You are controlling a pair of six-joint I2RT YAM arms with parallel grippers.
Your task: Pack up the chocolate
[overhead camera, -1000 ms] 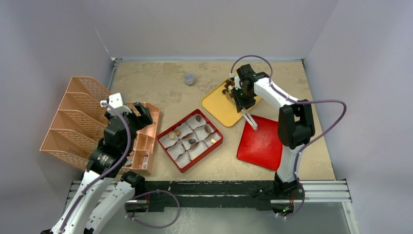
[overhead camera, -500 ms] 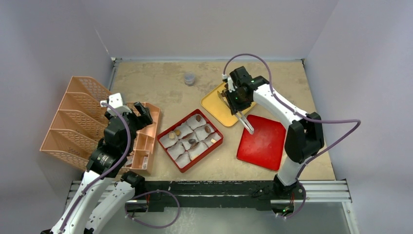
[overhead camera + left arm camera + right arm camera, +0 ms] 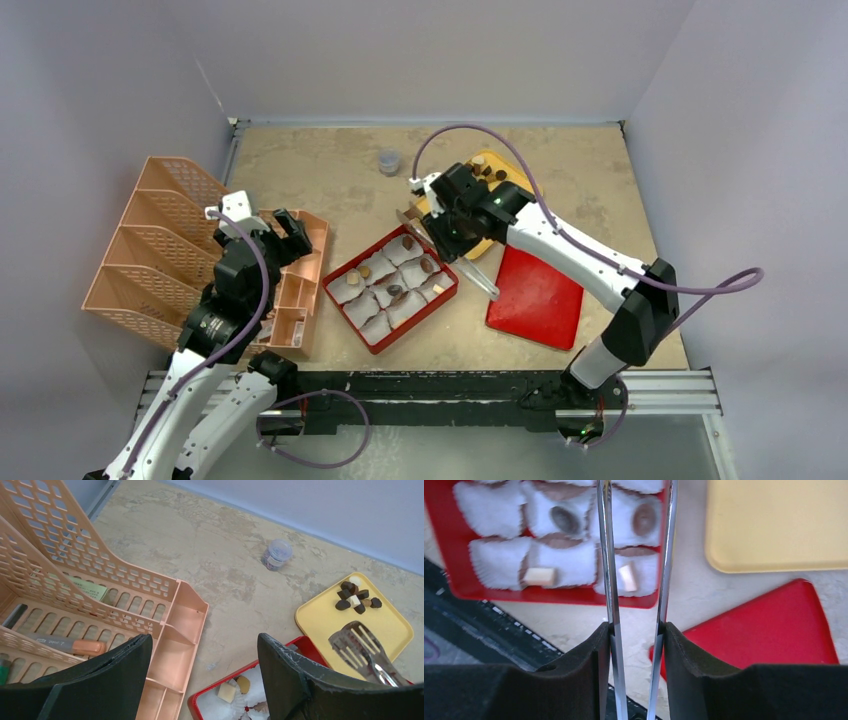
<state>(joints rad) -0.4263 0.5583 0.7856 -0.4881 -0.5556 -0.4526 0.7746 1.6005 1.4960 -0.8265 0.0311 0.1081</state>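
Loose chocolate (image 3: 487, 170) (image 3: 357, 597) lies in a small heap at the far corner of the yellow tray (image 3: 478, 245) (image 3: 325, 620) (image 3: 774, 525). More pieces (image 3: 395, 290) (image 3: 565, 520) sit in white paper cups inside the red box (image 3: 440, 300) (image 3: 459, 555). My right gripper (image 3: 447, 225) (image 3: 635, 630) is shut on metal tongs (image 3: 606, 555) (image 3: 357, 640), whose arms reach over the box's right cups. The tong tips are out of the right wrist view. My left gripper (image 3: 270, 228) (image 3: 205, 645) hangs open and empty over the peach organiser, left of the box.
A red lid (image 3: 535, 295) (image 3: 764, 625) lies flat right of the box. A peach desk organiser (image 3: 160, 250) (image 3: 165, 625) holding pens fills the left side. A small jar (image 3: 389, 161) (image 3: 276, 555) stands near the back wall.
My right arm has swung left and forward from the yellow tray to above the red box, carrying the tongs. The left arm has not moved.
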